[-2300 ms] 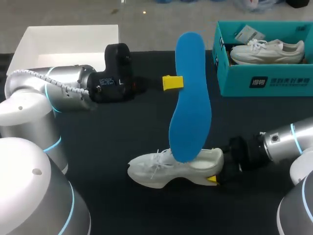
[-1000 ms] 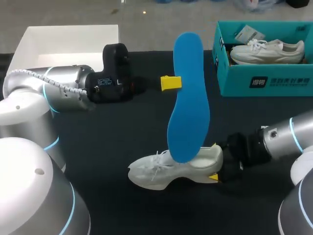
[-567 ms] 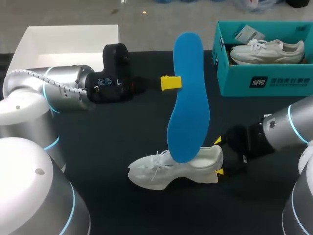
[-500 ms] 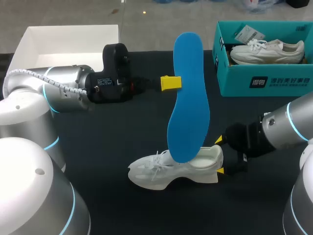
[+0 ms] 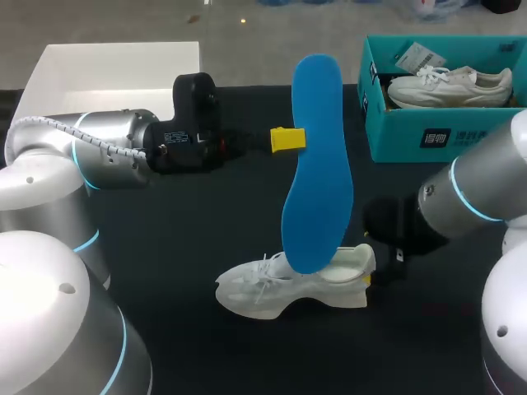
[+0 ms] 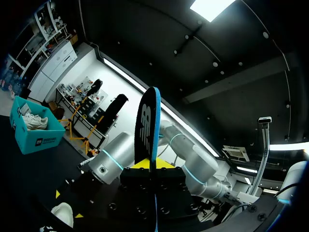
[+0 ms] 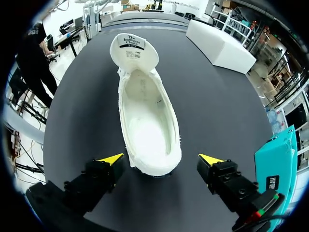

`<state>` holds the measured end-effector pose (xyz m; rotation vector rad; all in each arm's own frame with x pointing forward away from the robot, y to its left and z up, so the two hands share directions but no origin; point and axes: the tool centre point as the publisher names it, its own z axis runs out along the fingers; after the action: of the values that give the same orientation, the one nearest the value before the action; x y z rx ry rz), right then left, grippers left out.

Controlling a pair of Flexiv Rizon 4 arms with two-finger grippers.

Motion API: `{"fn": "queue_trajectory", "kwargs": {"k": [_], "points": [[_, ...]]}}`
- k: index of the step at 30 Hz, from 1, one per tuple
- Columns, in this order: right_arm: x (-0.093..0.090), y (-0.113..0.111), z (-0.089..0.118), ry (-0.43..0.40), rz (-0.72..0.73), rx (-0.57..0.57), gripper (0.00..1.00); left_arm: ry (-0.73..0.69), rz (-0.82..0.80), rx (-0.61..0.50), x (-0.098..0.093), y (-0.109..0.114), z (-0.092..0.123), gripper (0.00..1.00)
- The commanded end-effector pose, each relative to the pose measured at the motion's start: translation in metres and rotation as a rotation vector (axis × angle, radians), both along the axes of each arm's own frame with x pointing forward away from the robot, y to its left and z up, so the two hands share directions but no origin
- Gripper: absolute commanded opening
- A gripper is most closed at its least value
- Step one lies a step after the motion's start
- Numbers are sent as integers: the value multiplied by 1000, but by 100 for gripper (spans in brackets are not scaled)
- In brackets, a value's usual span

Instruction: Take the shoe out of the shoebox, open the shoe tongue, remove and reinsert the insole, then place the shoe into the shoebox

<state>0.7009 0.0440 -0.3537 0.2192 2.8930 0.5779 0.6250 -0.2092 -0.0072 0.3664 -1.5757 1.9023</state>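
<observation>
A white shoe [image 5: 288,284] stands on its sole on the black table, toe towards my left. In the right wrist view the shoe [image 7: 147,125] shows an empty inside, with its tongue [image 7: 133,50] folded back. My right gripper [image 7: 161,159] is open at the heel, one finger on each side and neither touching. In the head view that gripper [image 5: 368,262] sits just behind the heel. My left gripper [image 5: 288,140] is shut on the blue insole [image 5: 317,164], holding it upright above the shoe. The insole [image 6: 147,130] stands edge-on between the left gripper's [image 6: 152,166] fingers.
A teal shoebox [image 5: 445,136] at the back right holds a second white shoe [image 5: 449,86]. A white box [image 5: 115,66] stands at the back left. Both boxes also show in the right wrist view: the teal shoebox [image 7: 277,164] and the white box [image 7: 219,46].
My right arm has risen and swung in from low behind the heel to above it, its gripper still open. The left arm and the insole have stayed put.
</observation>
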Motion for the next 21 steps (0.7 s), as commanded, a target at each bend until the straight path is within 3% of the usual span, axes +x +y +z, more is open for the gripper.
{"fn": "queue_trajectory", "kwargs": {"k": [1,7,21], "points": [[2,8,-2,47,-51,-267,100,0,1,-2,0,0,0,0],[2,9,-1,103,-42,-282,100,0,1,-2,0,0,0,0],[-4,2,10,119,13,-255,100,0,1,-2,0,0,0,0]]}}
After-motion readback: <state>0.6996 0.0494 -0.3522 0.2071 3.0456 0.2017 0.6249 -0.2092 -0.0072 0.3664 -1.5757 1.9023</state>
